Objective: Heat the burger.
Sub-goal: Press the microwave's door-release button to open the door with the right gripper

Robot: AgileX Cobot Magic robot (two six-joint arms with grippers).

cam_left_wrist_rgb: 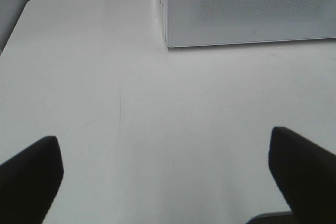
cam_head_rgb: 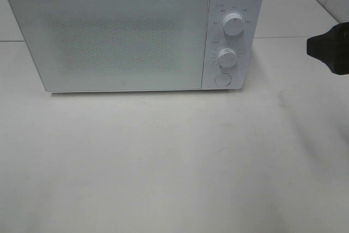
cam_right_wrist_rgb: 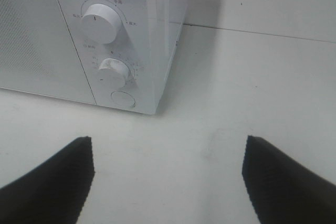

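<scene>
White tabletop [cam_head_rgb: 163,162] carried only the microwave [cam_head_rgb: 125,36], its door [cam_head_rgb: 109,36] shut. We saw no burger in any view; it may have sat behind that frosted door, but we could not tell. Our left hand [cam_left_wrist_rgb: 164,139] hovered before the microwave, fingers apart and empty. Our right hand [cam_right_wrist_rgb: 168,145], likewise spread, hung near its knobs [cam_right_wrist_rgb: 102,22], probably placed for the dials. Nothing stood between.

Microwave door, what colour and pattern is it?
The microwave door is pale white with a fine dotted mesh; the exterior high view shows it best.
</scene>
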